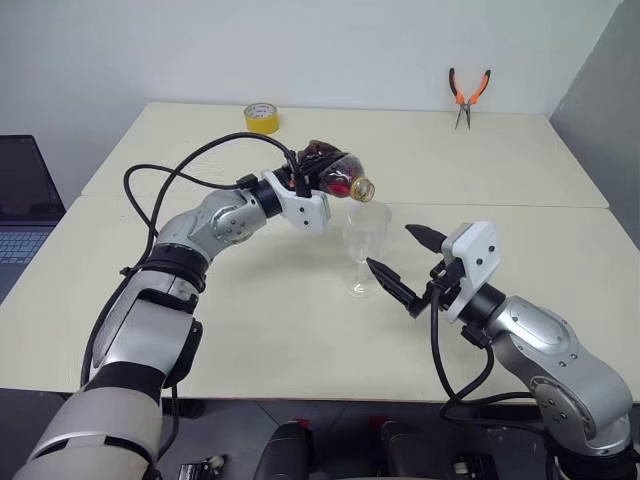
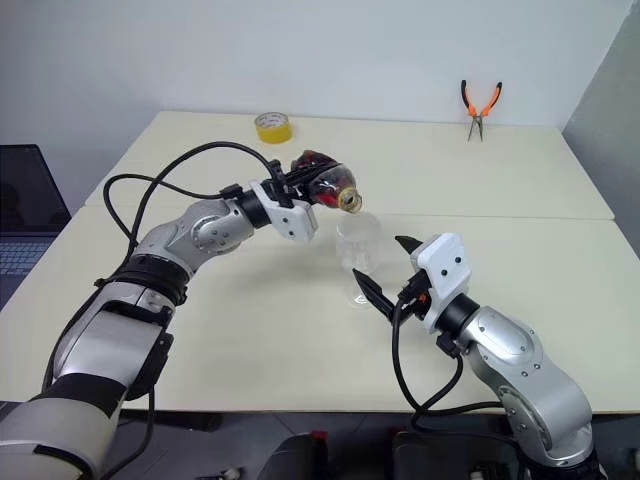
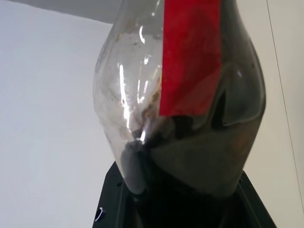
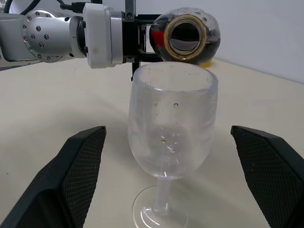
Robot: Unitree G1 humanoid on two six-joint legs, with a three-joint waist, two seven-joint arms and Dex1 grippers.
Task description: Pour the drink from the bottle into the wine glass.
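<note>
1. Right gripper (image 1: 410, 268): nearest the robot, fingers spread wide to either side of the wine glass (image 1: 364, 250), touching nothing. In the right wrist view both fingers stand well clear of the bowl. Risk: the glass is unsupported; any nudge from above tips it, and these fingers are not braced to stop that.

2. Wine glass: upright on the table (image 1: 250, 330), just ahead of the right gripper. A few droplets cling inside the bowl; no pooled liquid visible. Thin stem, small foot, so it looks top-heavy once filling starts.

3. Bottle (image 1: 338, 176): clamped around its middle in the left gripper (image 2: 292, 186), lying close to level, open mouth pointing toward the glass and just above its rim. No cap on the mouth.

4. Drink (image 3: 209, 156): dark, pooled along the lower side of the body, not yet at the mouth as far as I can tell; glare in the left wrist view makes the level hard to read.

5. Risk: the mouth seems to sit near the rim's far edge rather than over centre, so the first surge may run down the outside or overshoot onto the table.

6. Risk: a fast roll gives a gulping pour and splash; the bulbous body could also slip in the closed fingers.

7. Farther back, tape roll (image 1: 261, 117) and pliers (image 1: 467, 95) lie well apart from the work, no hazard.
</note>
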